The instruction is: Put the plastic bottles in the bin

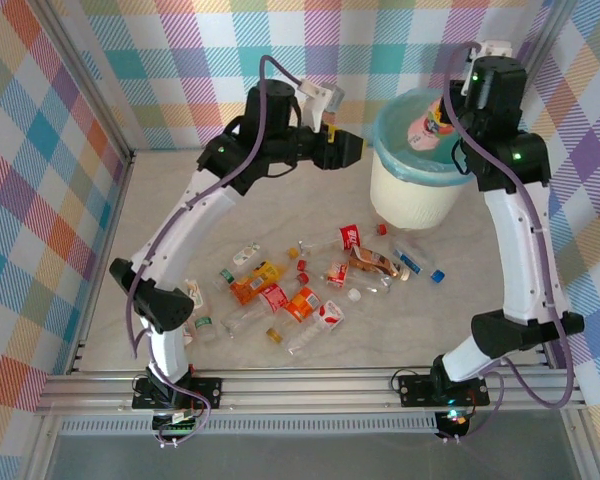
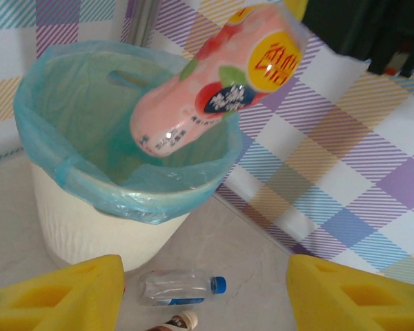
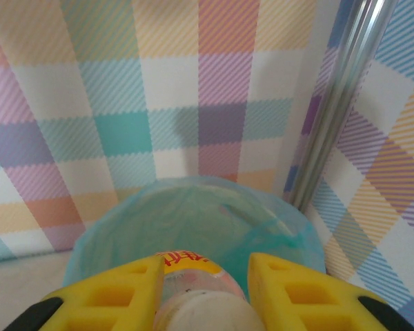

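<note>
In the upper right of the overhead view we see the right gripper (image 1: 448, 108) clamped on a pink plastic bottle (image 1: 430, 125) with a yellow and red label. The bottle hangs tilted above the mouth of the round cream-white bin (image 1: 420, 200), whose rim carries a light teal bag liner (image 1: 385, 125). The left gripper (image 1: 348, 150) sits just left of the bin, its yellow fingers (image 2: 76, 289) apart with nothing between them. We see many small plastic bottles (image 1: 300, 300) scattered on the pale table (image 1: 280, 210) at lower centre. A clear plastic bottle with a blue cap (image 2: 181, 286) lies near the bin's base.
</note>
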Available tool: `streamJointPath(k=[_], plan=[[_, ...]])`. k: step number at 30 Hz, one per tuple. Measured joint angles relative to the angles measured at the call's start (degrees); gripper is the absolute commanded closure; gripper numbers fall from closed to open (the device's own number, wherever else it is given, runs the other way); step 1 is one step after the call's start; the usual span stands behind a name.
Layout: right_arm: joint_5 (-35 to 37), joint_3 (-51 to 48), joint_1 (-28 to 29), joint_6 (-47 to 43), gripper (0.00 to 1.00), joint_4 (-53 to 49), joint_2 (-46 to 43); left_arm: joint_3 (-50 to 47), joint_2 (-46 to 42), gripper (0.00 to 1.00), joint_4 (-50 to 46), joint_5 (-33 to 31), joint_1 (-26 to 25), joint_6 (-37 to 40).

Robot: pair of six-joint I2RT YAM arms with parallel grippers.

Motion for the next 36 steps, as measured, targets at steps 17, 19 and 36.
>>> streamJointPath(k=[17,19,36], plan=[[-6.86,-4.11,-1.44,-0.15,0.85,-0.24,16.09,2.99,5.70,0.34,-8.44,-1.49,0.02,0.94],[-7.21,-4.11,-1.66,-0.15,0.76,-0.26,17.57,2.75,5.70,0.33,-9.01,-2.10,0.02,1.38],[-12.76,5.11,-2.86,1.86,0.43,-7.06,22.12,-1.29,5.09,0.31,-10.45,-8.22,0.04,2.91]])
